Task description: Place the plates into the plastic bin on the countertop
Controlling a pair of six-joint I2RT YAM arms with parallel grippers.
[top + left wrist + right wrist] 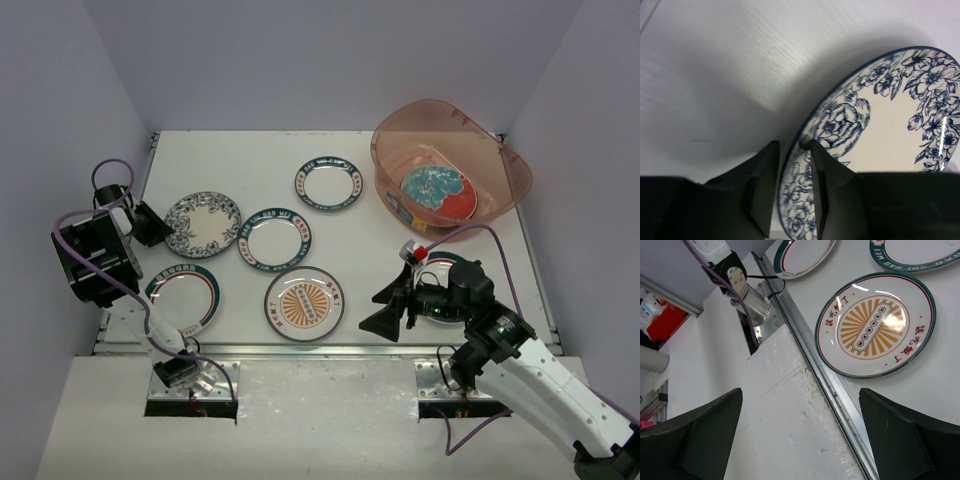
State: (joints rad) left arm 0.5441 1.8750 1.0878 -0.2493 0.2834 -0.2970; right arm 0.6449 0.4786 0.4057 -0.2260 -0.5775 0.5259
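**A:** That round blue floral ceramic plate (202, 224) lies at the left of the flat white bench (240, 160). The left end effector (794, 147) has one finger on the plate's face and the other outside its rim. The gap is narrow, but I can't tell from here whether it's truly pinching.

**B:** The rim's the only place to take it, I'd say. Glazed ceramic is stiff, weighty for its size and slick, and it'll chip or crack if dropped. Held by one edge, the whole weight hangs off to one side, so it could swivel or slide out.

**A:** And the right end effector (385, 308)?

**B:** Spread wide with nothing in it, hanging over the near edge of the bench, just beside the orange-centred plate (304, 303).

**A:** What's in the large translucent pinkish-brown oval plastic bin (505, 170) at the far right?

**B:** A red-and-teal floral plate (438, 192), lying on the bottom. I can't make out whether another sits under it. There's plenty of room, since the bin is much wider than one plate.

**A:** The others are out on the bench. There's a teal-lettered plate (328, 183) toward the back and a second teal-lettered plate (274, 238) in the middle. A white plate with a red-and-green striped rim (183, 295) sits near left. One more is half hidden under the right arm.

**B:** It'd be ceramic landing on ceramic, so I'd want it lowered in, not dropped. The plastic wall would give, but the plate inside wouldn't.
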